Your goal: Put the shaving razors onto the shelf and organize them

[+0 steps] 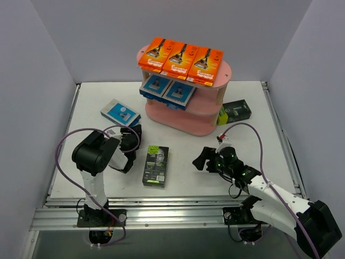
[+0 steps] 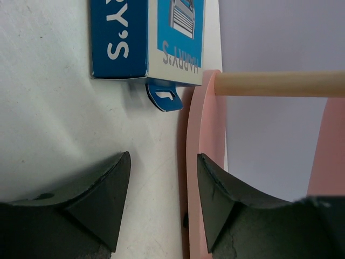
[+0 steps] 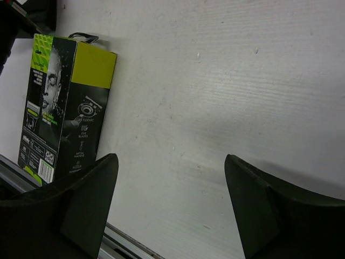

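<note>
Left tool spread, shelf edge alongside, blue pack ahead

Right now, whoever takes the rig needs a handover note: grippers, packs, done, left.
Left gripper: jaws open, empty, facing the loose blue-and-white pack on the table.
Right gripper: jaws open, empty, facing a black-and-lime pack on the table.
Done: three orange packs on the top tier of the shelf, two blue-and-white packs on the middle tier.
Left: both loose packs, plus a second black-and-lime pack beside the shelf's right end.
</note>
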Action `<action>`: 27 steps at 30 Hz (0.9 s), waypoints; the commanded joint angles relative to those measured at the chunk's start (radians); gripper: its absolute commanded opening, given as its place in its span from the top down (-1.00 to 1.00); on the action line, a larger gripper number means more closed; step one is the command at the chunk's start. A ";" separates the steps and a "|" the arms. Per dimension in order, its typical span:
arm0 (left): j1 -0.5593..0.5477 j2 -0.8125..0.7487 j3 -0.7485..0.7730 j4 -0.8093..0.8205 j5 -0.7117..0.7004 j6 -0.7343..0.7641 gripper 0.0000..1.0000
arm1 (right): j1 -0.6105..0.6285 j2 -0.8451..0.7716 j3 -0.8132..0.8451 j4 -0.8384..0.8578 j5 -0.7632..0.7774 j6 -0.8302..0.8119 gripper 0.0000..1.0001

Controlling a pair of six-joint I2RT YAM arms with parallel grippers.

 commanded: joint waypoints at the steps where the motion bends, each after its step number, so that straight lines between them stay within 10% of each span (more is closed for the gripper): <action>1: -0.003 0.017 0.009 0.130 -0.061 -0.014 -0.21 | -0.040 0.006 -0.016 0.046 -0.048 -0.017 -0.51; 27: 0.065 0.139 0.099 0.185 -0.093 0.029 -0.07 | -0.128 0.040 -0.033 0.078 -0.140 -0.024 -0.51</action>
